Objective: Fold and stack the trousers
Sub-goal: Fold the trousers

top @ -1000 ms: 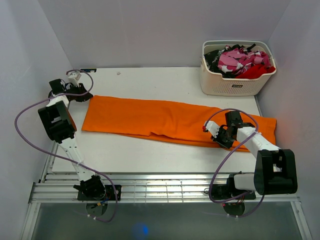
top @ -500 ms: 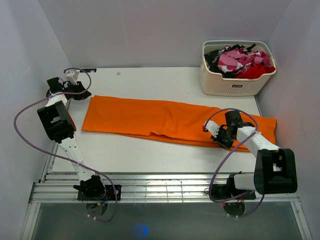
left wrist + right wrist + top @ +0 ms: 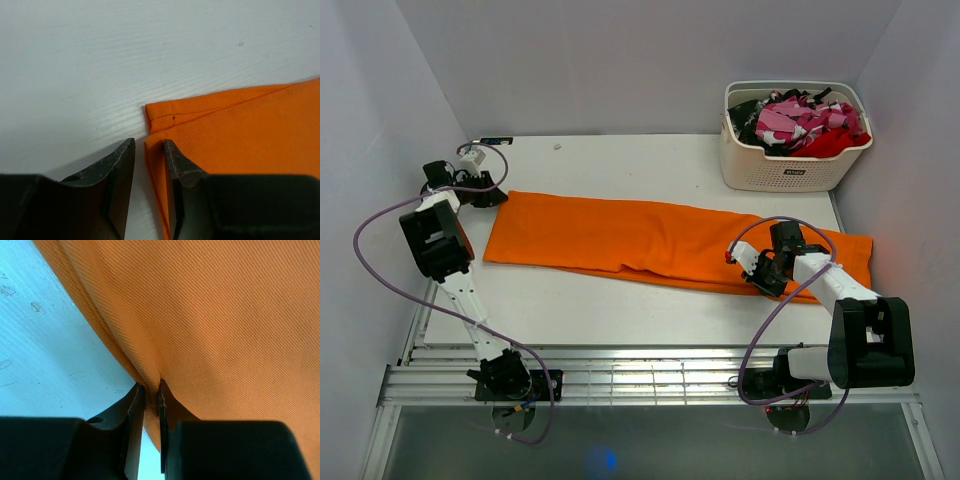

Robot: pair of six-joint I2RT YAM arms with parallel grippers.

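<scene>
Lower right of top view: we see right gripper (image 3: 761, 272) low on near edge of trousers (image 3: 640, 238). Wrist view shows its fingers (image 3: 132, 430) pinched together on fold of orange cloth. Trousers lie flat as long band across mid-frame on white table (image 3: 620, 160). Centre left: left gripper (image 3: 149, 145) at trousers' corner, fingers apart, hem edge between them, unclamped. Upper right: we note basket (image 3: 790, 172) of clothes (image 3: 800, 122).

A white basket (image 3: 790, 168) sits at the far right corner of the white table (image 3: 620, 155). It is full of pink, red and black clothes (image 3: 802, 122).
</scene>
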